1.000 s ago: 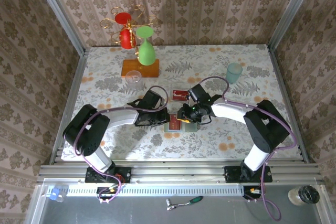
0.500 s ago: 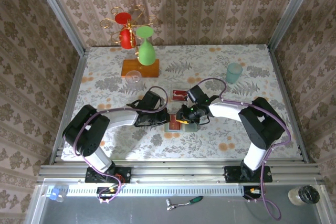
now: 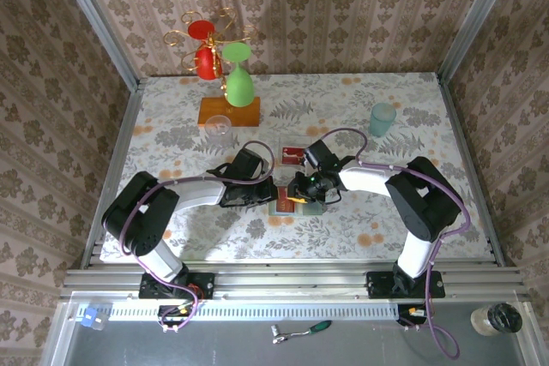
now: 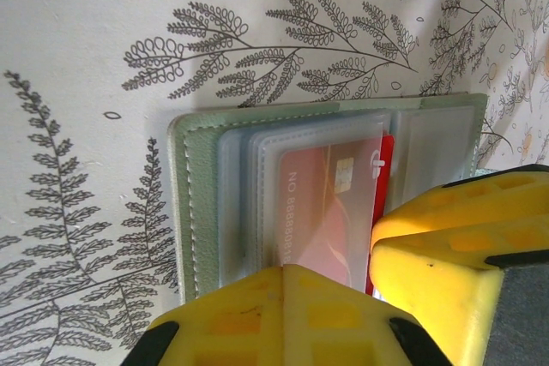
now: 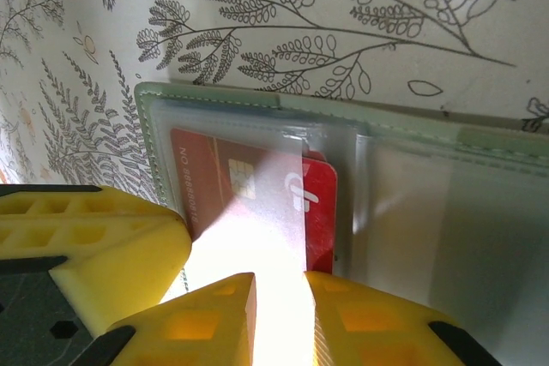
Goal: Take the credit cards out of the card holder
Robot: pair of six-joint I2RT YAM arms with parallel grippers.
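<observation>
card holder: the card holder (image 4: 184, 203) lies open and flat in the lower middle of the table (image 3: 386, 212), seen from overhead, well in from every table edge.
left gripper: the left gripper (image 4: 283, 276) is clenched, its tips together over the holder's card sleeve in its own wrist view. It doesn't look like it's grasping anything.
right gripper: the right gripper (image 5: 279, 289) has its jaws narrowly apart with a bright strip of clear sleeve running between them. Honestly can't tell if it's pinching it or not.
red card: the red card (image 5: 214, 173) sits in a clear sleeve of the holder, and its right edge pokes out past the sleeve's edge.
loose red card: the loose red card (image 3: 294, 155) lies flat on the table just above the holder, near the right arm.
open room: there's bare cloth at the lower left and lower right of the table. The cup (image 3: 383, 117) at upper right and the ornament stand (image 3: 229, 111) at upper left are both well apart from the holder.
overhead vs wrists: overhead, the two grippers meet over the holder and cover part of it. The wrist views show the stitched green border, the stacked sleeves, and the card's chip and white logo.
</observation>
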